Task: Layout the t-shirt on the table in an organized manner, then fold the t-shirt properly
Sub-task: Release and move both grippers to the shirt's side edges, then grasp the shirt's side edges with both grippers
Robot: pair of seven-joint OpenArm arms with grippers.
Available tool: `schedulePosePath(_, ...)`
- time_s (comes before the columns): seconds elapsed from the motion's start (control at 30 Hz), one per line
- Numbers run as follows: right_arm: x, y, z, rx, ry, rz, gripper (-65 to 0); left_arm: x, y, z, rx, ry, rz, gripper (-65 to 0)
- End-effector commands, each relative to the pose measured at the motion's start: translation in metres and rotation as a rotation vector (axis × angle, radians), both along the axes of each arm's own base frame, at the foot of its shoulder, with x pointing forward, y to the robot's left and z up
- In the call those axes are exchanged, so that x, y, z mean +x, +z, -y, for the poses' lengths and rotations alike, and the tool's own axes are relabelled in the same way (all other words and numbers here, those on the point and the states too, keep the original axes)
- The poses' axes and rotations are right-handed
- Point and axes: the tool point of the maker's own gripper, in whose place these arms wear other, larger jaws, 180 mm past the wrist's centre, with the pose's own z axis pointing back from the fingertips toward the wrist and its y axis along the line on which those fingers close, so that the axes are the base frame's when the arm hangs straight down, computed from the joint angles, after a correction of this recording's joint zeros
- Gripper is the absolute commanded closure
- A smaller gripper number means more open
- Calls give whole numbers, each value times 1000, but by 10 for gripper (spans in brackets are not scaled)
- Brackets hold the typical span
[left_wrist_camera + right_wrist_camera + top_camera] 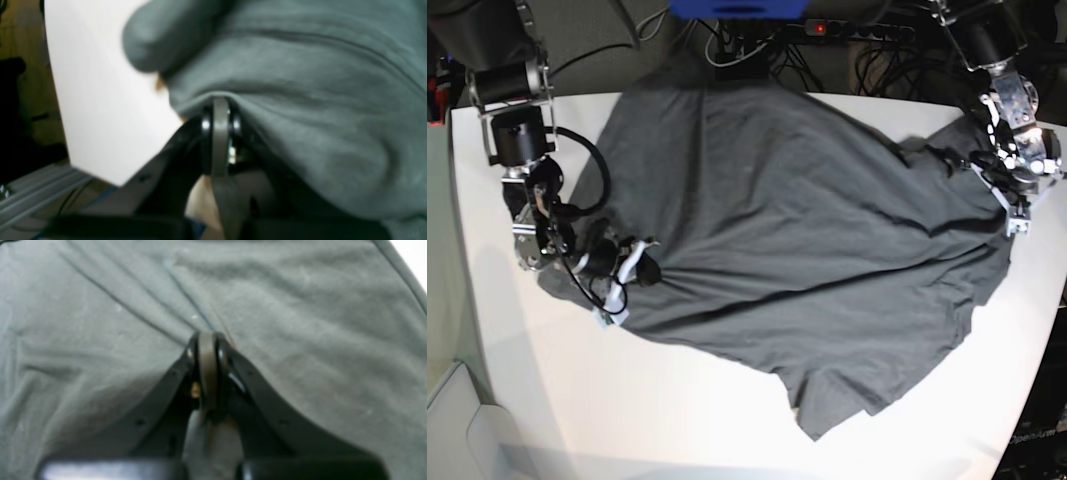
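Observation:
The dark grey t-shirt [787, 230] lies spread and wrinkled over the white table [727, 420], with one sleeve pointing to the near edge. My right gripper [644, 268], on the left of the base view, is shut on a pinch of the shirt's left side. In the right wrist view the gripper [206, 338] is closed on the t-shirt [300, 340], and folds radiate from the pinch. My left gripper [954, 160], at the far right, is shut on the shirt's edge. In the left wrist view the gripper [220, 105] holds bunched t-shirt [317, 100] above the table [100, 100].
Cables and a power strip [857, 30] lie behind the table's far edge, beside a blue object [737, 8]. An aluminium frame rail [33, 190] runs below the table corner in the left wrist view. Bare tabletop shows along the near and left sides.

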Motion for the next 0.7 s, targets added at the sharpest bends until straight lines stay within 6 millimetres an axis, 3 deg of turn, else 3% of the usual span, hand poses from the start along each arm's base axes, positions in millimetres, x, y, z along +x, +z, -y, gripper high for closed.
schedulePosePath(0.0, 9, 7, 16, -53, -15, 14, 0, -17, -16, 3, -30, 3, -94, -4)
schedulePosePath(0.13, 15, 12, 29, -78, -24, 22, 0, -11, -1, -25, 23, 6, -82, -4)
schedulePosePath(0.33, 17, 17, 27, -77, -17, 37, 0, 14, 24, -41, 59, 12, -28, -4)
schedulePosePath(0.67, 18, 95, -4, -148, 127, 248, 0, 54, 72, -28, 98, -16, 132, -4)
